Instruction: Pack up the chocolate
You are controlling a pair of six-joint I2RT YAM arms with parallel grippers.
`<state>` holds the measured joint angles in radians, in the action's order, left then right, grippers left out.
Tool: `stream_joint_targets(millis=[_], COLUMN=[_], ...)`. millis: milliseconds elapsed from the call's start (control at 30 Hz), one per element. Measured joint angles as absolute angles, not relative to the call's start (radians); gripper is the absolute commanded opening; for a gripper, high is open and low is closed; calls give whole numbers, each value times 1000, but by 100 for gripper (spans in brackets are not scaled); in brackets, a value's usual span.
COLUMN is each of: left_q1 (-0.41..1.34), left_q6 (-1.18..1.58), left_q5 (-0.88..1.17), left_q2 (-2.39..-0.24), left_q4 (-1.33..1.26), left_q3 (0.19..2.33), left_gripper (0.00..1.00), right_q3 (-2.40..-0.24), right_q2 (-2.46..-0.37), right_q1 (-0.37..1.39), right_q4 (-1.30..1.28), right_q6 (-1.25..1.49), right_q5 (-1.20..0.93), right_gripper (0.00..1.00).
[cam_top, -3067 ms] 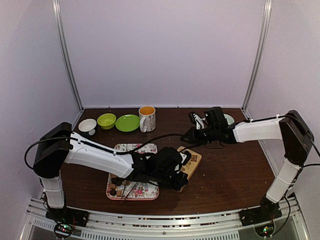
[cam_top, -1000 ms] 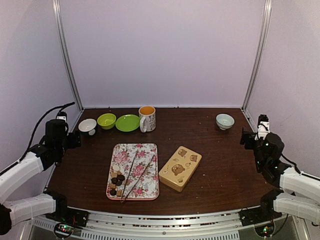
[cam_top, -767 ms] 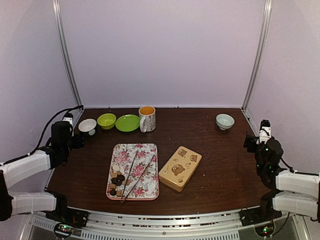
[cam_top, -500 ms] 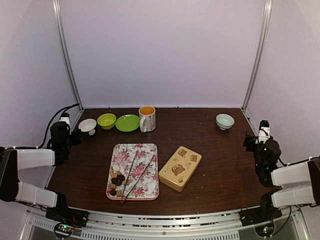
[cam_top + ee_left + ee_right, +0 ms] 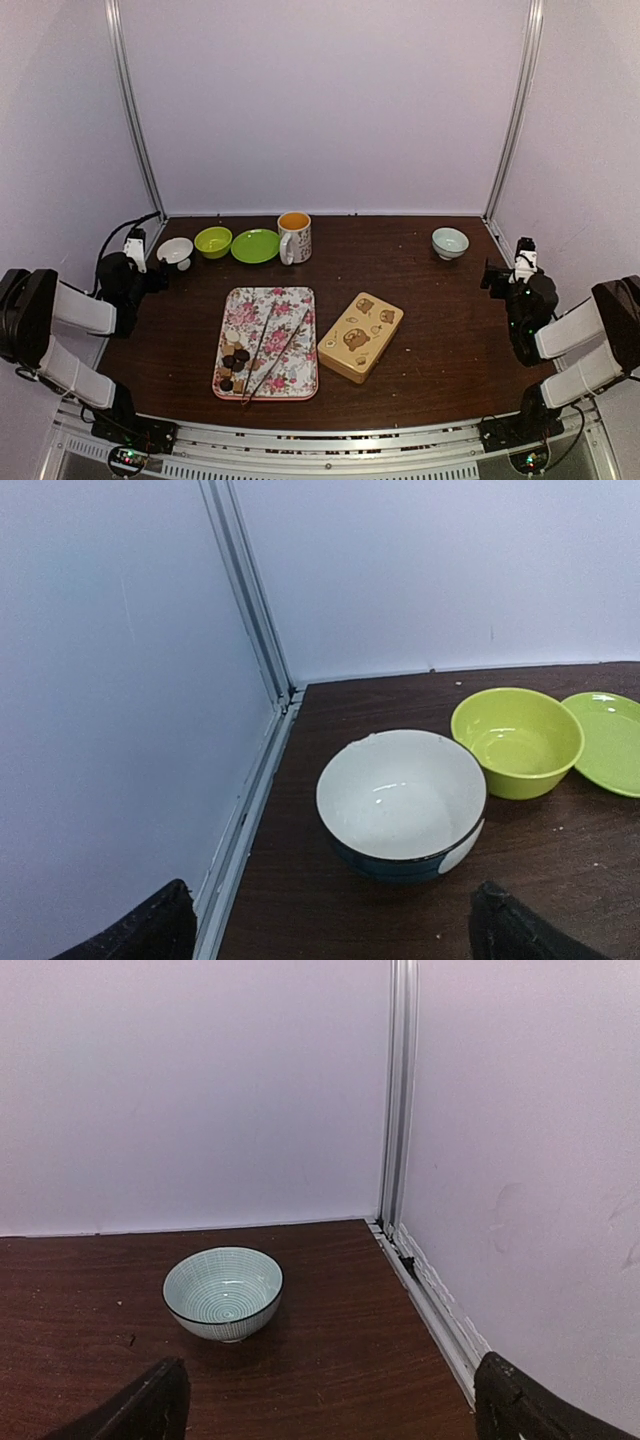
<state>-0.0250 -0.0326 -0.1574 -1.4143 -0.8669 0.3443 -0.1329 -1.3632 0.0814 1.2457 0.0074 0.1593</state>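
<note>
The chocolate (image 5: 234, 362), several small dark round and pale pieces, lies at the near left end of a floral tray (image 5: 292, 378). Thin metal tongs (image 5: 272, 348) lie across the tray beside it. A yellow box (image 5: 361, 336) with bear pictures stands shut to the right of the tray. My left gripper (image 5: 155, 277) (image 5: 335, 932) is open at the table's left edge, facing a white bowl (image 5: 401, 803). At the right edge my right gripper (image 5: 492, 277) (image 5: 330, 1405) is open, facing a pale striped bowl (image 5: 223, 1291). Neither holds anything.
Along the back left stand the white bowl (image 5: 175, 251), a lime bowl (image 5: 213, 241) (image 5: 516, 741), a green saucer (image 5: 255, 245) (image 5: 607, 741) and a flowered mug (image 5: 295, 236). The pale striped bowl (image 5: 449, 242) sits at the back right. Enclosure walls and metal rails close both sides.
Both arms were over the box three seconds ago. They have pulled back to the table's sides and raised their elbows inward over the last second. Tray, tongs and box have not moved.
</note>
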Motion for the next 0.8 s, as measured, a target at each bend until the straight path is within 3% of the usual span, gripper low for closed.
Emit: stream_joint_targets(millis=[167,800], left_q1=[-25,-25], left_q6=[-36,-28], left_q5=[-119,-158], left_q2=[-1415,-1416], left_q4=[-918,-951], left_q3=[338,334], left_gripper=[98,98], right_q3=[-245,-246], right_q2=[-1363,-1362], right_q1=[78,76], right_q4=[1147,1092], right_q6=[3,3], right_q5=[103,82], right_gripper=[100,100])
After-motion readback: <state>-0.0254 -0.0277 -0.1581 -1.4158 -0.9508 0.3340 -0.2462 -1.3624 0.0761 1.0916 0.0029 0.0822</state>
